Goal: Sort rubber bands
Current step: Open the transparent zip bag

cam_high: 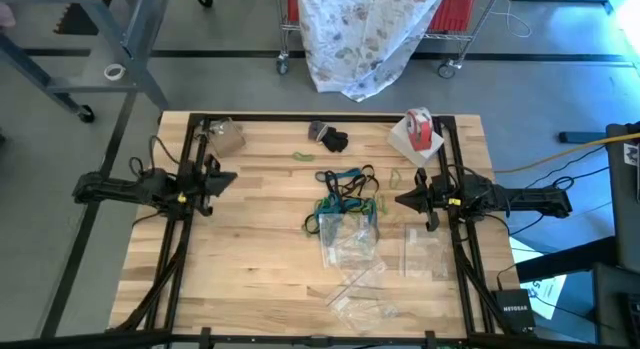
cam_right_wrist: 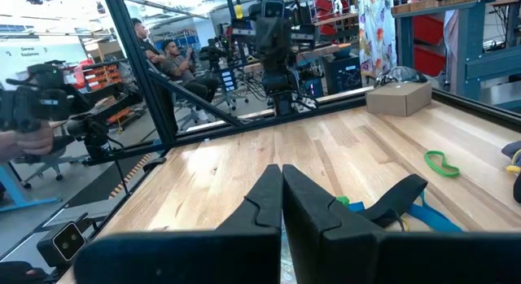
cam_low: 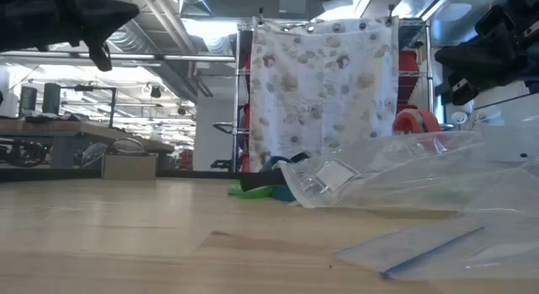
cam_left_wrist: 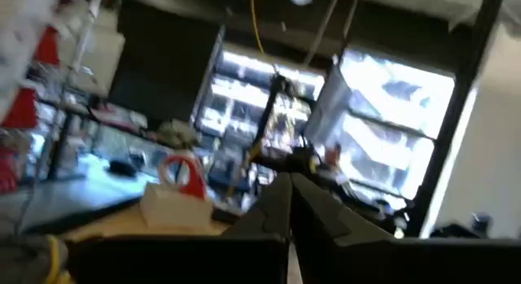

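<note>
A tangle of rubber bands (cam_high: 348, 194) in teal-blue, green and black lies on the wooden table (cam_high: 250, 259) near its middle, partly under a clear plastic bag (cam_high: 350, 239). A single green band (cam_high: 303, 156) lies apart toward the far edge and also shows in the right wrist view (cam_right_wrist: 440, 163). A black clump (cam_high: 333, 140) sits farther back. My left gripper (cam_high: 230, 177) hangs shut above the table's left side, well clear of the bands. My right gripper (cam_high: 400, 200) hangs shut just right of the tangle, above the table.
Several clear plastic bags (cam_high: 425, 251) lie right of and near the tangle (cam_high: 362, 294). A red-and-white tape roll (cam_high: 419, 129) stands on a white block at the far right. A tan box (cam_high: 227, 137) sits at the far left. A black frame (cam_high: 320, 119) borders the table.
</note>
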{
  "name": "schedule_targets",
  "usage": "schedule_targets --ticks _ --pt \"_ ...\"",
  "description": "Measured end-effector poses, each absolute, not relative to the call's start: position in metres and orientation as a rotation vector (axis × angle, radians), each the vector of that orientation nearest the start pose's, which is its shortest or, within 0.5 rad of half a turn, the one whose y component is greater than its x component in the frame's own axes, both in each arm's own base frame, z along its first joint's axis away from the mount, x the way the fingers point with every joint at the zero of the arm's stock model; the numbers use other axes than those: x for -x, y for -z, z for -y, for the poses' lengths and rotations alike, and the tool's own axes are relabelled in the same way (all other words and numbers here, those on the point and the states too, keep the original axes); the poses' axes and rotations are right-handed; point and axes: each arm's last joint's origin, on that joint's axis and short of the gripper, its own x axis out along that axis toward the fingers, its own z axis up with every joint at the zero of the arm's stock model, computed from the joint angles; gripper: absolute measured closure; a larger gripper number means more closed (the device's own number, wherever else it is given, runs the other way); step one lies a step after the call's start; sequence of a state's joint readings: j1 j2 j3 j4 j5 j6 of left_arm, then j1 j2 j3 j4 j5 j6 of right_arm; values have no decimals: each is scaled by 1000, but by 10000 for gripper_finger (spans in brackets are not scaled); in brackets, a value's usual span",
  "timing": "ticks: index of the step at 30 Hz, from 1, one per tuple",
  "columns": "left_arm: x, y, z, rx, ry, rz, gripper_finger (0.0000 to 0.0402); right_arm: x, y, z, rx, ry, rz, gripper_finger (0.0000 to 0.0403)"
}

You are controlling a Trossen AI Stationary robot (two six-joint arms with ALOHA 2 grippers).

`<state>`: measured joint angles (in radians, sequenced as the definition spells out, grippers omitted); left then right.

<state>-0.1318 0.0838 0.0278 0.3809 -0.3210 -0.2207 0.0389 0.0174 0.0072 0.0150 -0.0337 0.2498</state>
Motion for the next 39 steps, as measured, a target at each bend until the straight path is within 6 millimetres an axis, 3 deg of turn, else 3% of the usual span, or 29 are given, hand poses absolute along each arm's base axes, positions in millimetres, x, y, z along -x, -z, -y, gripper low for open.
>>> schedule_targets --ticks 7,11,15,21,30,35,39 --pt "-138 -218 13 258 -155 57 402 -98 -166 -5 -250 -73 -5 398" --pt "-181 -228 22 246 -165 -140 402 -98 -167 -4 -263 -41 9 398" --pt "-226 -225 34 278 -157 -330 402 -98 -169 -5 -453 -77 14 397" --pt "-278 -194 44 442 -201 -490 402 -98 -174 -4 -495 -57 74 398" --pt "-321 -144 55 864 -213 -484 396 -107 -170 -4 -321 -42 14 398" --pt "-338 -126 62 964 -207 -505 346 -116 -160 -5 -300 -31 -106 391" --pt "-344 -115 59 1008 -249 -525 292 -123 -160 -6 -241 -50 -187 352"
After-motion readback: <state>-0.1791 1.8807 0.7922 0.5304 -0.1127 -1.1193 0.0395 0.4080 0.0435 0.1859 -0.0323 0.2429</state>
